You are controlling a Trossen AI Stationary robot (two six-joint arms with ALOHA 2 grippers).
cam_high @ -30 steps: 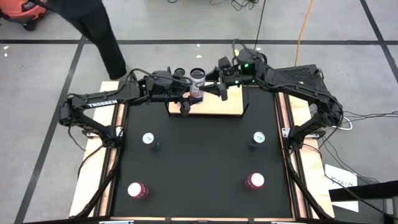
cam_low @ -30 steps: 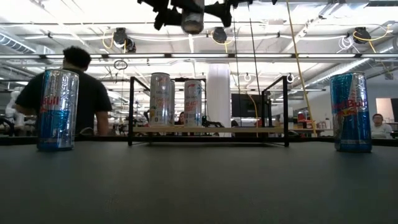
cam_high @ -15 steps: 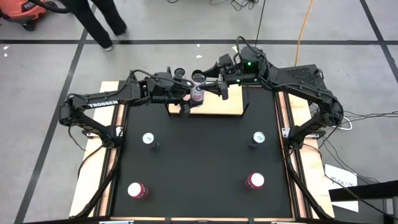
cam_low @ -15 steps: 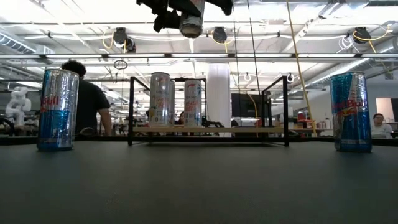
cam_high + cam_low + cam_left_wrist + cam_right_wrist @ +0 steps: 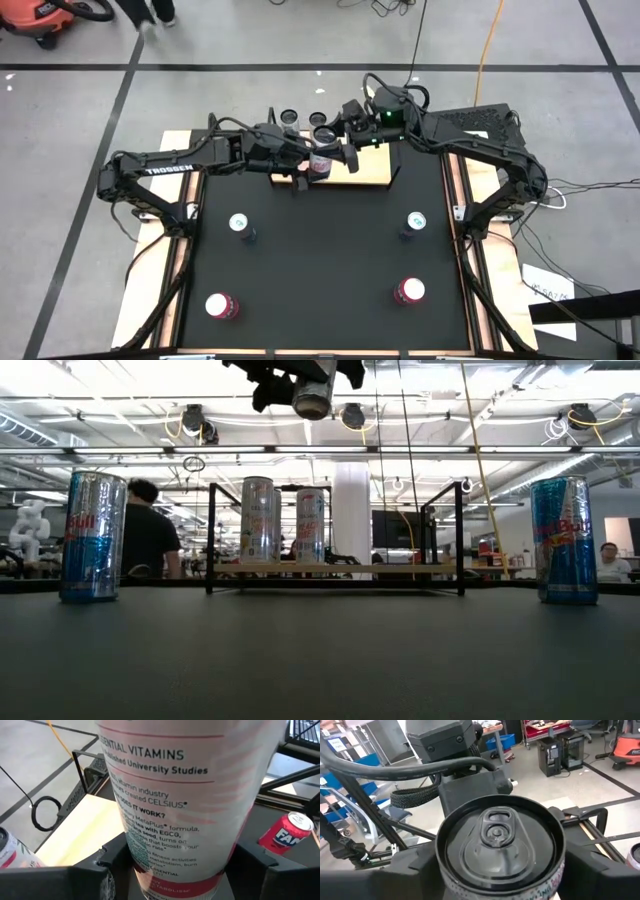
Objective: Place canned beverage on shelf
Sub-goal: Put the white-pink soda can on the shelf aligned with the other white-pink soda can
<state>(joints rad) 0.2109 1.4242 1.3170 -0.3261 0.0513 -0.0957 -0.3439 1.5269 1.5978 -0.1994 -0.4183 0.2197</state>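
Over the last second we see the Celsius can [image 5: 320, 164], gripped by left gripper [image 5: 312, 167] with right gripper [image 5: 333, 150] fingers flanking its top, carried lower toward the shelf [image 5: 370, 172] front, not yet placed.

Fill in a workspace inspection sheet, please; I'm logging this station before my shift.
Surface: black table, wooden edges.
Job's things: shelf at the far edge with two cans on it; a third can held high above its front.
Clutter: four loose cans standing on the table.
Grippers: left gripper has its jaws clamped on the third can; right gripper is at the can's top.
Cables: orange cable on the floor.
Surroundings: person beyond the table; orange vacuum.
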